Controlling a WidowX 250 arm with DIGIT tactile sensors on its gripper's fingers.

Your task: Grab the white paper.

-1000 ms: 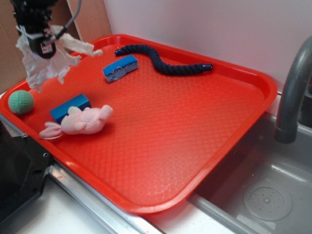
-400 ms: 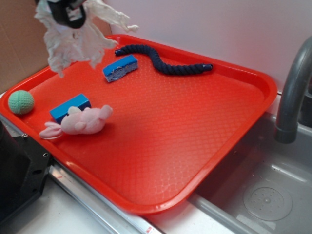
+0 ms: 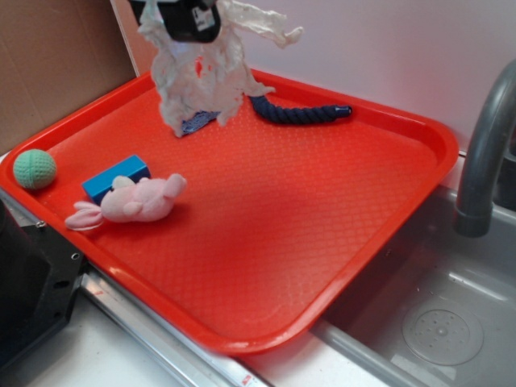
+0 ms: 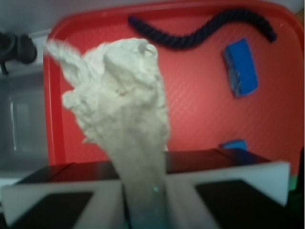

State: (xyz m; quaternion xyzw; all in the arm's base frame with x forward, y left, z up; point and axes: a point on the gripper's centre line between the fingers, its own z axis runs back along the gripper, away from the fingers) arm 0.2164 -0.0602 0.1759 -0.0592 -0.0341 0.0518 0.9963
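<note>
Left of frame: green knitted ball (image 3: 35, 168) on the red plastic tray (image 3: 419, 153), then blue sponge (image 3: 113, 176) touching pink plush toy (image 3: 133, 200). Crumpled off-white tissue-like paper (image 3: 201, 81) hangs clear of the tray near its far edge, pinched at its top by the black gripper (image 3: 192, 18), fingers pressed onto it. Dark blue rope (image 3: 298, 113) behind.

Judgement: paper light, limp, tears easily; hold a bunched fold. Gripper label unreadable.
</note>
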